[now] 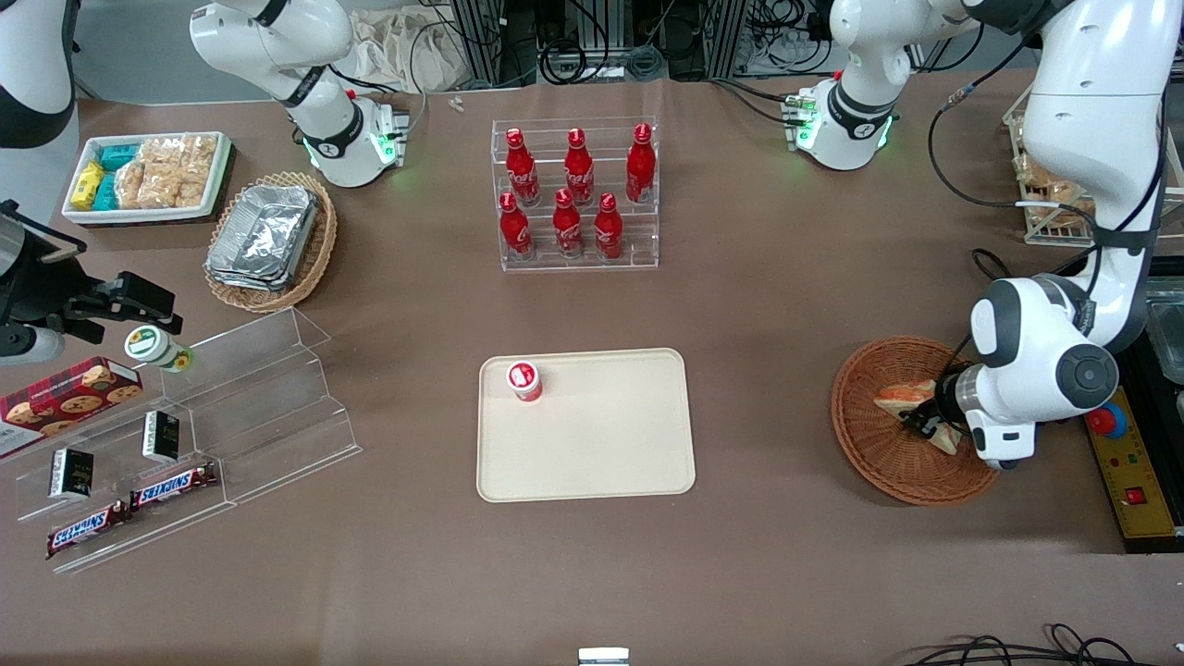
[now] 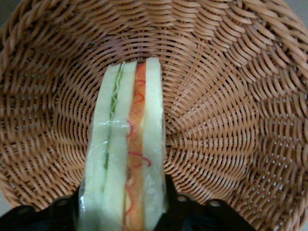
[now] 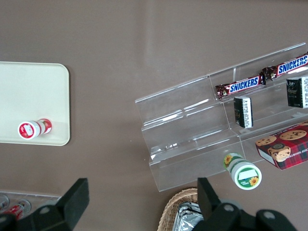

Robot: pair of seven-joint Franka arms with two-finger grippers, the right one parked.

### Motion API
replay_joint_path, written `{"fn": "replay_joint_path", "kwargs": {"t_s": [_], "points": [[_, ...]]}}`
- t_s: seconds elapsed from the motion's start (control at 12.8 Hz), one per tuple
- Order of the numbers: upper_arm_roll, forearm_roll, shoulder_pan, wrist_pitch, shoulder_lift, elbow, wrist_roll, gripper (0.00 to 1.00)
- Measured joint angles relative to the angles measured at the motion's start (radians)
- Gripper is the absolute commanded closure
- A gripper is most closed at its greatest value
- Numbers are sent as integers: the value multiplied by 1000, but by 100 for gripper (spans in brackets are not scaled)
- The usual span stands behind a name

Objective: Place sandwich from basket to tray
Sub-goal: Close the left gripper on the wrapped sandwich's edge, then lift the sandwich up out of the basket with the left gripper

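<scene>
The sandwich (image 1: 899, 397), a plastic-wrapped wedge of pale bread with red and green filling, lies in the round reddish-brown wicker basket (image 1: 879, 467) toward the working arm's end of the table. My left gripper (image 1: 925, 422) reaches down into the basket, and its dark fingers press against both bread faces of the sandwich (image 2: 126, 144). The woven basket wall (image 2: 231, 96) curves up around it. The cream-beige tray (image 1: 601, 449) lies flat at the middle of the table, well apart from the basket; it also shows in the right wrist view (image 3: 29, 91).
A small red-capped bottle (image 1: 524, 380) stands on the tray's corner. A clear rack of red cola bottles (image 1: 575, 194) stands farther from the camera than the tray. A yellow control box (image 1: 1130, 472) lies beside the basket. A stepped acrylic shelf (image 1: 231, 407) stands toward the parked arm's end.
</scene>
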Motion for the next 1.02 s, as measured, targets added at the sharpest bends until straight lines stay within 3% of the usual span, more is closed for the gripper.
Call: {"fn": "replay_joint_path", "kwargs": {"t_s": [0.47, 1.02], "points": [[-4, 3, -1, -31, -15, 55, -36, 100], [-24, 4, -2, -593, -115, 465, 25, 100]]}}
